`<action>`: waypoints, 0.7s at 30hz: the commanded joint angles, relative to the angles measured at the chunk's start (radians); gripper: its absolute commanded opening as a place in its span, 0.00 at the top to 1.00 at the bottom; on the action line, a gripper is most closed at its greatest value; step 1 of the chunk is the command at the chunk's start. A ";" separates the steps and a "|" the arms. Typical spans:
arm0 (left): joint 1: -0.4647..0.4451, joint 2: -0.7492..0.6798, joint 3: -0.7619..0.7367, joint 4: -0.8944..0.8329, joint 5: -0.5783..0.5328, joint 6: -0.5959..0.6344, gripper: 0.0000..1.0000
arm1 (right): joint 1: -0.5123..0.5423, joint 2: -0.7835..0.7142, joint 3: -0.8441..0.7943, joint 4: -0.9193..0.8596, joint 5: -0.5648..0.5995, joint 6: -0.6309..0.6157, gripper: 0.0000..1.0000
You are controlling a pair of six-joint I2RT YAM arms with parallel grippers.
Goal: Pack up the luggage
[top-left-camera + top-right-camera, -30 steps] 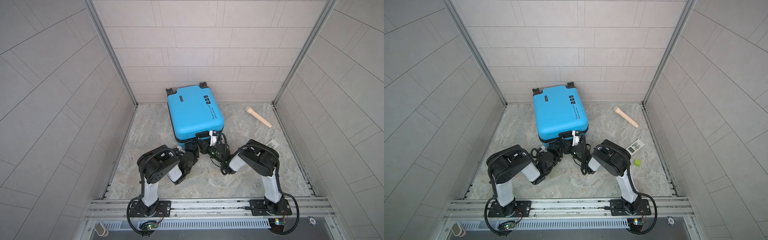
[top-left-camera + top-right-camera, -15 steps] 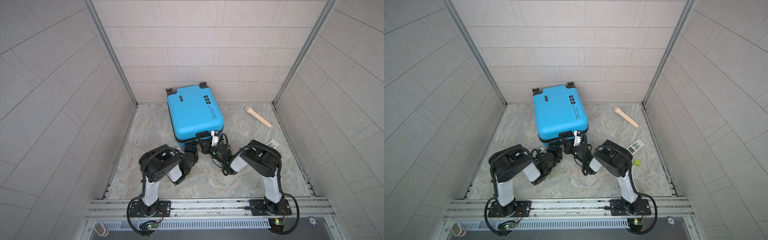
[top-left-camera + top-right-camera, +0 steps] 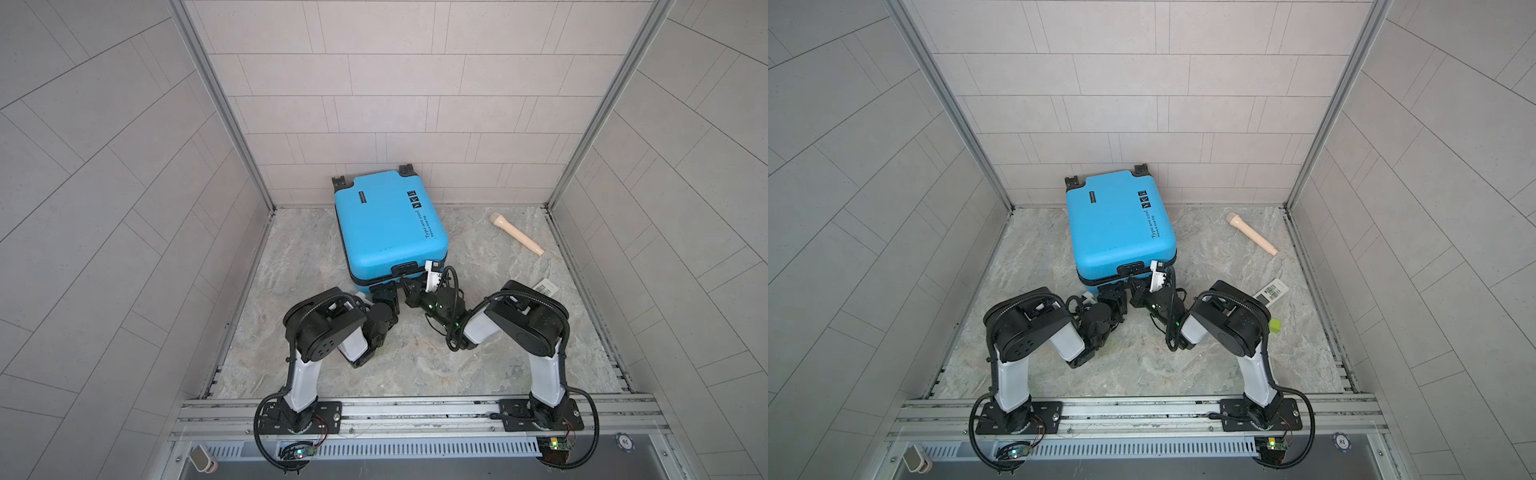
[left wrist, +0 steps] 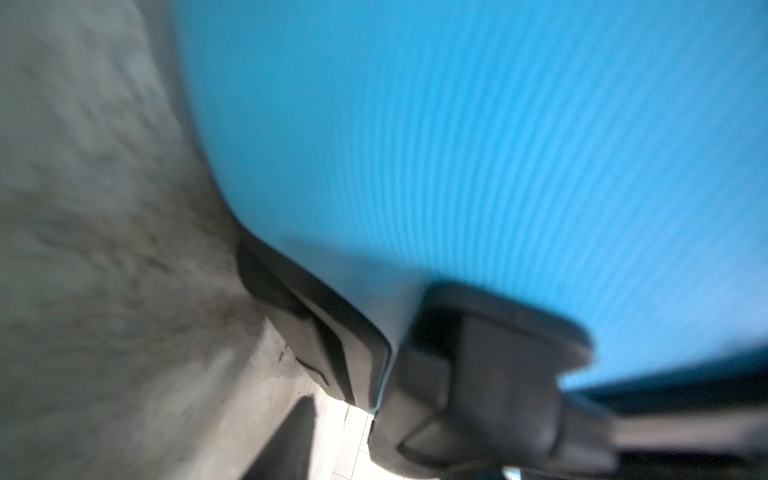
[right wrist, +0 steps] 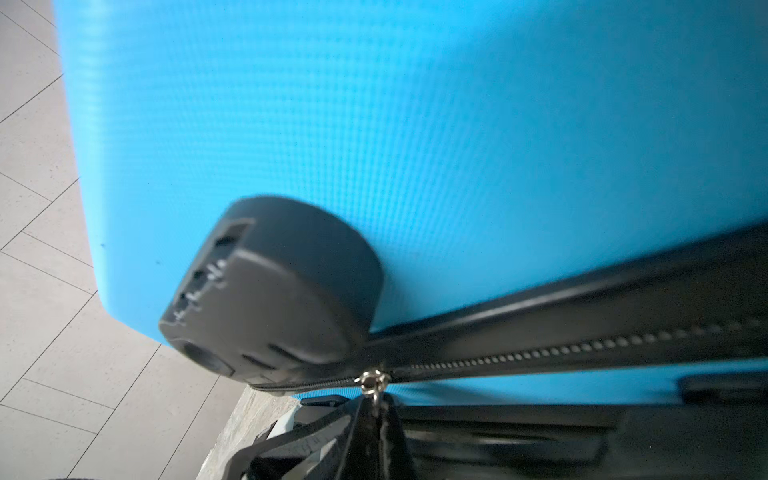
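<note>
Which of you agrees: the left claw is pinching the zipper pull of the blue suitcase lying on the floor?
Wrong claw: the right wrist view shows the right claw pinching the zipper pull. The rest holds: it belongs to the blue suitcase lying on the floor.

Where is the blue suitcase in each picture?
Top view: the luggage lies at the middle back, wheels by the wall.
Top view: the same spot.
Left wrist: its blurred blue shell fills most of the picture.
Right wrist: the blue shell fills the upper part; the right gripper pinches its zipper pull.
Shared landmark: the grey marbled floor, in all four.
</note>
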 commanded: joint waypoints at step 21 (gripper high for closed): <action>0.031 -0.083 -0.137 -0.045 -0.146 0.011 1.00 | -0.291 -0.192 -0.232 -0.043 0.031 -0.022 1.00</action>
